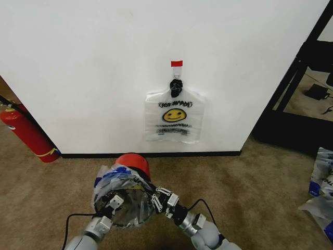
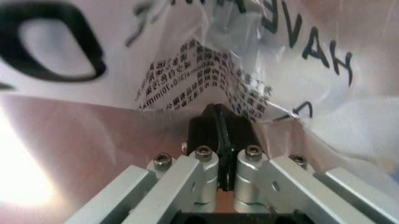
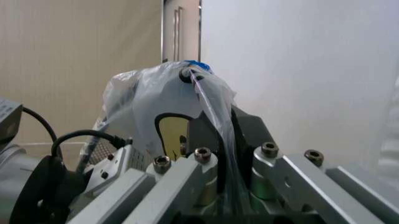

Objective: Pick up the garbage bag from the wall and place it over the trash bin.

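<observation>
The left gripper [image 1: 115,200] pinches one side of the garbage bag [image 1: 122,182] low in the head view, its black fingertips [image 2: 218,133] pressed together on the thin plastic. In the left wrist view, black lettering and fine print on the translucent film spread right above the closed tips. The right gripper [image 1: 156,199] grips the opposite side of the same bag; in the right wrist view a fold of plastic runs down between its dark fingers [image 3: 203,135], which are clamped on it, and part of the yellow smiley face shows just beside them.

Held between the two grippers, the bag is stretched open over the trash bin [image 1: 136,162], whose red end shows just beyond the crumpled plastic, toward the wall [image 1: 104,67]. Blue patches mark the bag's edge nearest the bin. The bin stands on the brown carpet [image 1: 250,192], a little way in front of the black baseboard [image 1: 156,154].

On the white wall above, a second smiley bag [image 1: 174,115] hangs from a black hook [image 1: 176,86] beneath a small red tape strip [image 1: 177,63]. A red fire extinguisher [image 1: 26,133] leans at the wall's foot on the robot's left, well apart from the bin. More white-and-blue bags [image 1: 320,182] lie on the carpet at the far right.
</observation>
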Tool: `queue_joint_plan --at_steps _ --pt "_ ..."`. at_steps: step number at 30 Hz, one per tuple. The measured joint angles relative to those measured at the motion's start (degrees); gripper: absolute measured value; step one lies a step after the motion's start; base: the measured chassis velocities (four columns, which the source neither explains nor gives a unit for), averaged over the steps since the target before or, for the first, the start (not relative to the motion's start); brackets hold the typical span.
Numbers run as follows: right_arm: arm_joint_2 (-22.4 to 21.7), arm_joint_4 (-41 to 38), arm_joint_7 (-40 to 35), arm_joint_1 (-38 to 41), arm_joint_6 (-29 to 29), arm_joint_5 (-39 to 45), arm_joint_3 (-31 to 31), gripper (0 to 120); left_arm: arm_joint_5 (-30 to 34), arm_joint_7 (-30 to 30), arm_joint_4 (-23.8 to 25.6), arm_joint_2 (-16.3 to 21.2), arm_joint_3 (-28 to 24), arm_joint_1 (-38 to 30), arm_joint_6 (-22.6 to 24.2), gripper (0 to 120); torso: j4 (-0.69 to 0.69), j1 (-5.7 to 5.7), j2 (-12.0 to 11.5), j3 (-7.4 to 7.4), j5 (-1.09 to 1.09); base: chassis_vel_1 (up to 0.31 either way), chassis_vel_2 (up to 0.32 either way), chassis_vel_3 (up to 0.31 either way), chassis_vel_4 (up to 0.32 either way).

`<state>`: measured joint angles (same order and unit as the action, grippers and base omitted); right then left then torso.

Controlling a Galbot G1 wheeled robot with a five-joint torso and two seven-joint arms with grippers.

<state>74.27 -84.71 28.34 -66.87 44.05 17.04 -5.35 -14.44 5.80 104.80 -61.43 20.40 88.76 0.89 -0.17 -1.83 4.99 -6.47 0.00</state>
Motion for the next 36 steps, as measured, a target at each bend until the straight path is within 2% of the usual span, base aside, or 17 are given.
queue_joint_plan --at_steps 9,21,29,32,36 --pt "1.43 1.53 -5.33 0.0 2.98 -6.56 -0.48 1 1.7 1.7 1.81 -2.63 -0.62 0.89 1.25 0 -0.01 0.0 0.0 0.0 0.0 0.0 0.0 0.0 0.0" --pt "3.27 2.2 -8.39 0.02 3.28 -12.27 0.19 1 3.32 2.57 3.31 -4.0 -0.64 1.59 1.73 0 -0.01 0.0 0.0 0.0 0.01 0.0 0.0 0.0 0.0" --pt "2.78 1.83 -6.94 -0.35 3.26 -12.24 -0.49 1 5.05 4.22 -0.14 -5.22 -1.4 -0.98 2.03 0 -0.01 0.0 0.0 0.0 0.0 0.0 0.0 0.0 0.0" --pt "2.31 2.17 -5.21 0.32 3.21 -10.83 -1.62 1 7.06 5.11 -4.26 -6.55 -3.24 -5.26 2.71 0 -0.01 0.0 0.0 0.0 0.01 0.0 0.0 0.0 0.0" --pt "2.49 2.87 -5.06 0.98 3.17 -10.4 -1.92 1 8.13 5.15 -5.3 -6.9 -4.75 -7.08 2.7 0 -0.01 0.0 0.0 0.0 0.0 0.0 0.0 0.0 0.0"
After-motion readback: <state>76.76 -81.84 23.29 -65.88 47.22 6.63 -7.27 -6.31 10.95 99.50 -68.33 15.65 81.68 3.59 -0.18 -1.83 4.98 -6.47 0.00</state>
